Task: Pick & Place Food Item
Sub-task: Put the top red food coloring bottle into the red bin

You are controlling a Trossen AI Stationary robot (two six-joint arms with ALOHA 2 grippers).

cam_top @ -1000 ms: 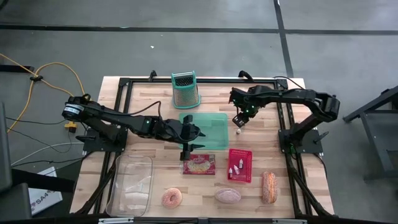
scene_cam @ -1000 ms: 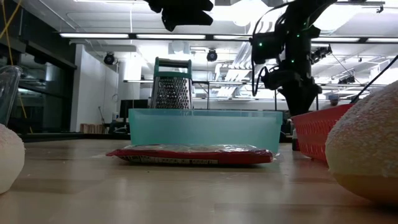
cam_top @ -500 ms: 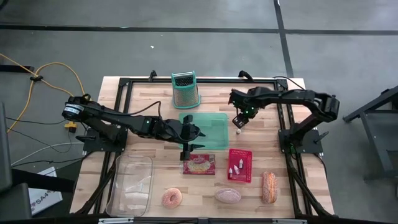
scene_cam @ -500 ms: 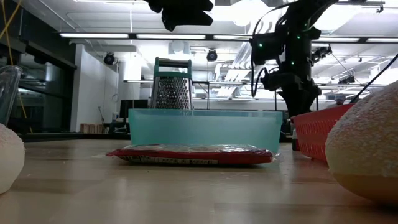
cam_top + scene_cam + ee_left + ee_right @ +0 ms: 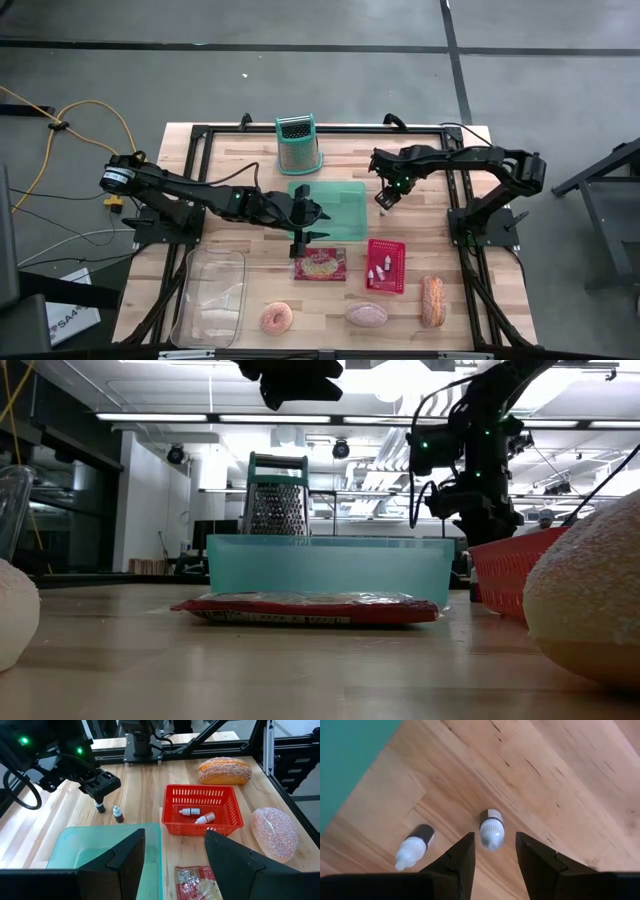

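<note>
My right gripper (image 5: pixel 494 854) is open and points down at the table just right of the teal tray (image 5: pixel 340 205). A small white dropper bottle (image 5: pixel 491 829) stands upright in line with the gap between its fingers, ahead of the tips and untouched. A second small bottle (image 5: pixel 413 848) stands beside it. In the left wrist view both bottles (image 5: pixel 109 811) sit under the right gripper (image 5: pixel 101 786). My left gripper (image 5: pixel 175 865) is open and hovers over the tray's near edge, above a red food packet (image 5: pixel 320 266) lying flat on the table.
A red basket (image 5: pixel 386 265) with small bottles sits right of the packet. A donut (image 5: pixel 277 318), a pink bun (image 5: pixel 366 315) and a sugared loaf (image 5: pixel 432 300) lie near the near edge. A clear container (image 5: pixel 210 295) is near-left, and a metal grater (image 5: pixel 298 145) stands at the far edge.
My right gripper has lowered a little, staying over the two small bottles. My left arm has kept still.
</note>
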